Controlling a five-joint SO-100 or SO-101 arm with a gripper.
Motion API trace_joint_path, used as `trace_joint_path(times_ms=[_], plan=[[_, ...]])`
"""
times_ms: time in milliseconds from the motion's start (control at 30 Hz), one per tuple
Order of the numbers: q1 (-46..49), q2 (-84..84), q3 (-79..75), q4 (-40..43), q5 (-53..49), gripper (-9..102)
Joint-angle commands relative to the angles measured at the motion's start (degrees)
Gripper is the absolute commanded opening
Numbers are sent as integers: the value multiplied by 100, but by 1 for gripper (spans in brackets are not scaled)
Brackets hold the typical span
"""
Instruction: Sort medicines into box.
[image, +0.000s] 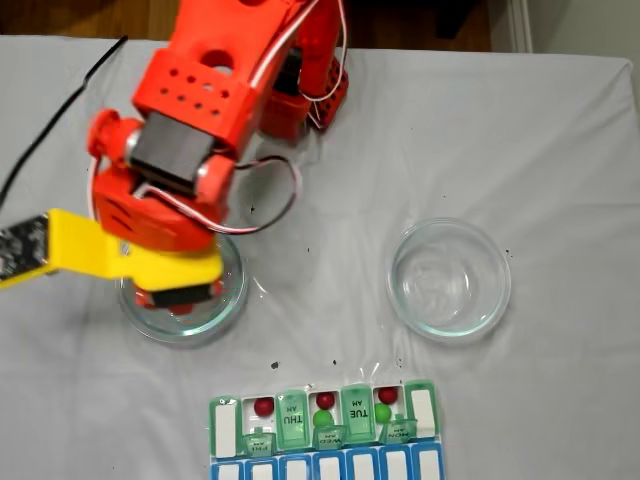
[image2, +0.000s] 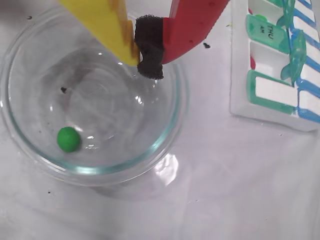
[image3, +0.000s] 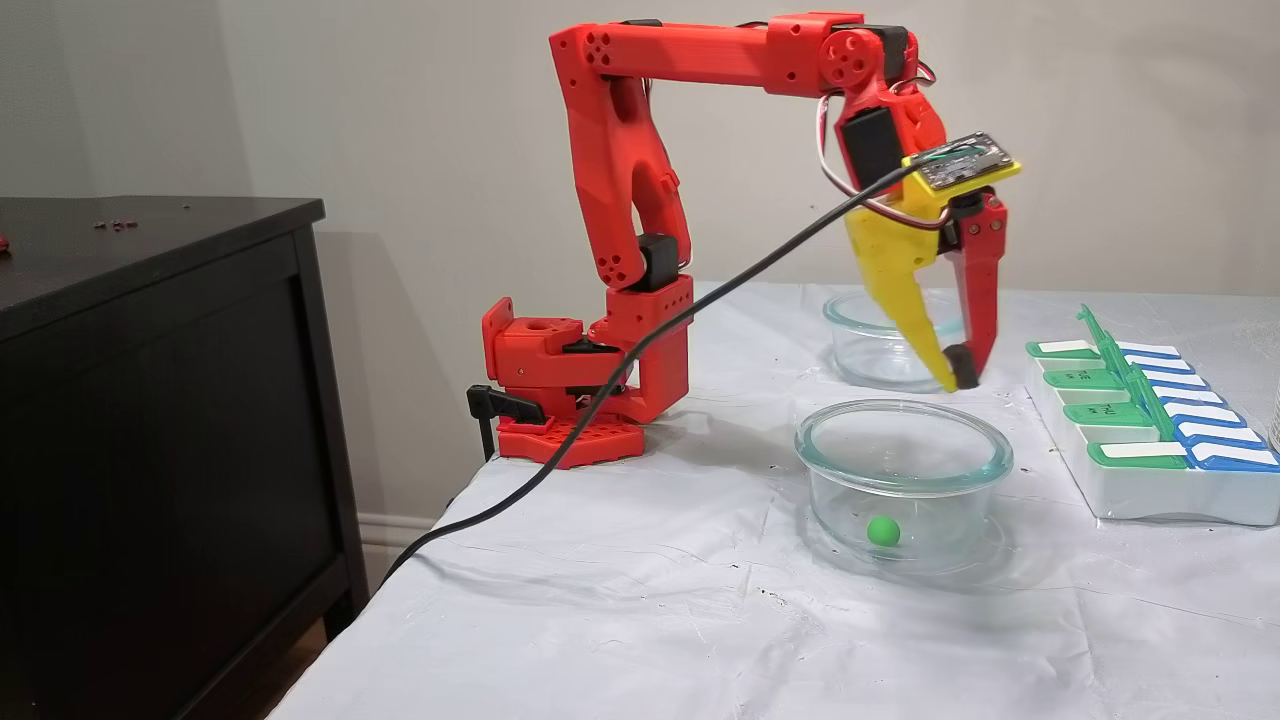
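End effector (image3: 958, 381) closed on nothing, tips together, poised above glass dish (image3: 985, 462) rim. One green ball (image2: 68, 139) lies inside. Pill organizer (image3: 1150, 495) nearby on worktop (image3: 640, 600).

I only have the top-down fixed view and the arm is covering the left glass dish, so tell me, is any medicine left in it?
Observer: Yes. One green ball lies on the bottom of that glass dish, near its wall.
Operator: Is anything being carried right now?
Observer: No. In the wrist view the gripper is shut, its black pads pressed together with nothing between them.
Operator: Are the tips down inside the dish?
Observer: No. The fixed view from the side shows them hanging above the rim, clear of the ball.
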Motion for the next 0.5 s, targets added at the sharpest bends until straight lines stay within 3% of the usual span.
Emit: trace_joint_path(times_ms=[0, 133, 233, 300, 467], plan=[[316, -185, -141, -105, -44, 0], [439, -448, 193, -545, -246, 3], [580, -765, 422, -615, -1055, 7], [677, -835, 483, -659, -1362, 18], [896, -782, 703, -747, -1688, 21]])
